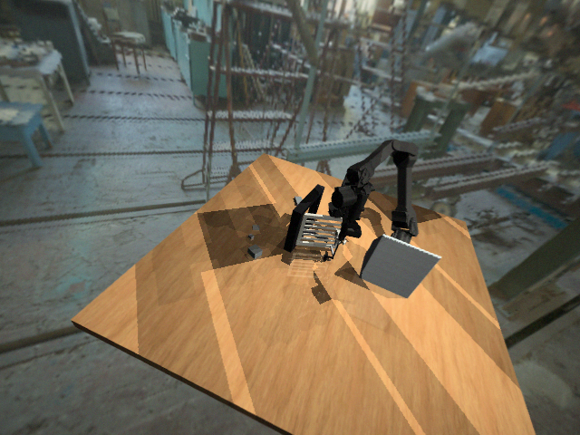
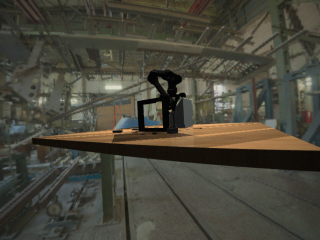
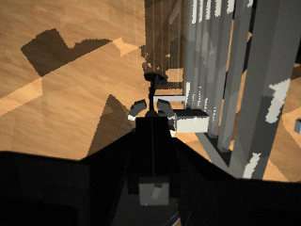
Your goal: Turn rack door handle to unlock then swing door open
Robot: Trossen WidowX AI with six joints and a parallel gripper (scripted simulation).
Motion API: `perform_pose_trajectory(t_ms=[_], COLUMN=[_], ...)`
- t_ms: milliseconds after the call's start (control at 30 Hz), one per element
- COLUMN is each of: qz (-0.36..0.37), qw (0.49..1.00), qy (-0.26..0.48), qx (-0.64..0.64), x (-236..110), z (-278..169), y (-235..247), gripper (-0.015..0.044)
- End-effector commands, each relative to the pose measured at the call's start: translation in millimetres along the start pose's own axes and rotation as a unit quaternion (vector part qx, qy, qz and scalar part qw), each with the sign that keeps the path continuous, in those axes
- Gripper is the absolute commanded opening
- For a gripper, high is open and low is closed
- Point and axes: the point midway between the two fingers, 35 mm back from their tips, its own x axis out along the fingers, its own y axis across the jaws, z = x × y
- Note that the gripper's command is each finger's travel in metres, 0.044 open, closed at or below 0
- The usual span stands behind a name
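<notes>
The rack's black frame (image 1: 294, 231) (image 2: 140, 116) stands upright on the table. Its slatted grey door (image 1: 321, 230) (image 3: 277, 89) is swung wide out, roughly square to the frame; the exterior camera sees through the frame's opening, with the door almost edge-on at its right post. Whether the angle is over 80 degrees I cannot tell exactly. My gripper (image 3: 152, 139) points down beside the door's free edge and is shut on the dark handle (image 3: 151, 94). The handle's end shows beyond the fingertips in the wrist view. Its exact turn is hard to read.
A large grey sloped block (image 1: 401, 267) (image 2: 186, 113) stands on the table (image 1: 290, 346) (image 2: 232, 140) beside the arm's base. A small grey block (image 1: 255, 252) (image 2: 172, 130) and smaller pieces lie on the frame's other side. The frame's post is close to the arm.
</notes>
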Motion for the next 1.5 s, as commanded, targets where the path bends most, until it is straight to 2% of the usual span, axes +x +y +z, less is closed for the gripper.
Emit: perform_pose_trajectory(t_ms=[0, 967, 1433, 1467], qz=[0.001, 0.003, 0.003, 0.003], qw=[0.999, 0.962, 0.961, 0.961], qy=[0.000, -0.001, -0.001, -0.001], qx=[0.037, 0.272, 0.277, 0.277], x=[0, -1, -1, -1], z=[2, 33, 34, 34], y=[9, 79, 80, 80], gripper=[0.0022, 0.0022, 0.0022, 0.0048])
